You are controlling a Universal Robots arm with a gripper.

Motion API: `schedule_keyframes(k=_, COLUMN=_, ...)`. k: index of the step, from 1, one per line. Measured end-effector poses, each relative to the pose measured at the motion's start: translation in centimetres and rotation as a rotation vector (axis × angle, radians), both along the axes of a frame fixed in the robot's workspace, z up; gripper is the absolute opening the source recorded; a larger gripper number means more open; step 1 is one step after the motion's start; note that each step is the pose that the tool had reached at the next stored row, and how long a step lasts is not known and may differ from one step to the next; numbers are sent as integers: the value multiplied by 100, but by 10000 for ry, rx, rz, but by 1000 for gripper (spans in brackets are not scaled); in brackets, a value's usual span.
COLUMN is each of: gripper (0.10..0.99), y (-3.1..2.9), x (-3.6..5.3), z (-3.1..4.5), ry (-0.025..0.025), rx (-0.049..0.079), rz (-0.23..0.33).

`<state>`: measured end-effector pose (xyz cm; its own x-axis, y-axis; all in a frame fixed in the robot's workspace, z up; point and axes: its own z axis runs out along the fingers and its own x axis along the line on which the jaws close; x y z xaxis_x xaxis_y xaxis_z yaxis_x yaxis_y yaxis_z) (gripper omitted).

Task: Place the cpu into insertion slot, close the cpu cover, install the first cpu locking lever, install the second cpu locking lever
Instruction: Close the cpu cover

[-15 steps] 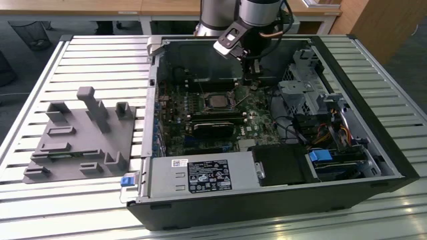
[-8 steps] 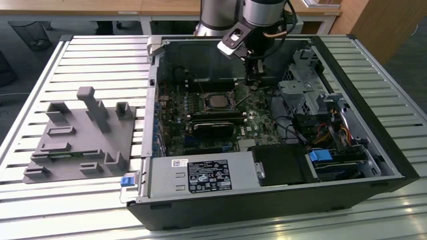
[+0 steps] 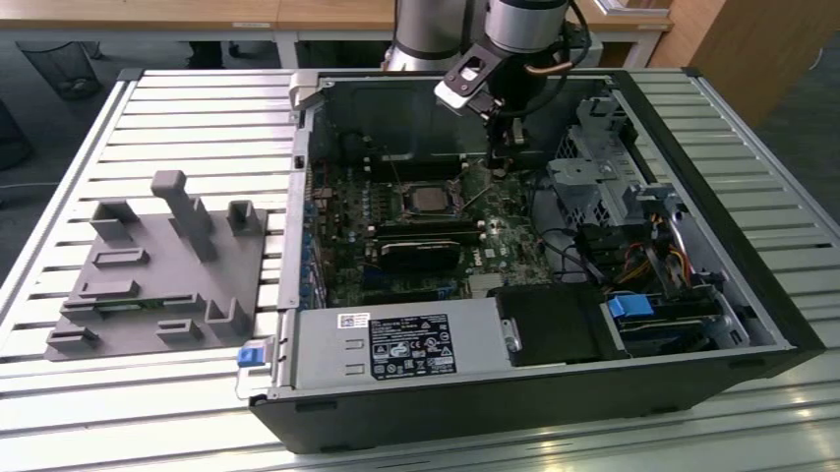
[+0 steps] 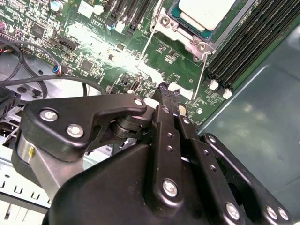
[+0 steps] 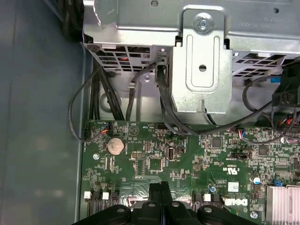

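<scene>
Fig. Cpu [image 4: 206,10] seated in slot [image 4: 201,46] on board [image 5: 187,140]; gripper [image 4: 169,90] just beside it, fingers [image 5: 155,191] pressed together, holding nothing. Risk, as I judge: tip may slip off thin wire lever [image 4: 202,70], scraping nearby parts.

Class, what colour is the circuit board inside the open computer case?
Green. The circuit board shows best in the first wrist view.

Tool [image 3: 501,165] over motherboard [image 3: 520,236], near cpu [image 3: 427,200]
</scene>
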<state>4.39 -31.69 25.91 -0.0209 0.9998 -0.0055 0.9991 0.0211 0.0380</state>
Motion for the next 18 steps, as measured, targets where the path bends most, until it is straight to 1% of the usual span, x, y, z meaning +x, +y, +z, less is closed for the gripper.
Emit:
schedule_keyframes(k=3, gripper=122, y=1, x=24, z=-5, ry=53, rx=-1, rz=-1)
schedule_keyframes(k=6, gripper=122, y=2, x=59, z=-10, ry=80, rx=-1, rz=-1)
schedule_keyframes(k=12, gripper=122, y=6, x=125, z=-27, ry=105, rx=1, rz=-1)
schedule_keyframes(k=18, gripper=122, y=7, x=145, z=-84, ry=130, rx=0, rz=3)
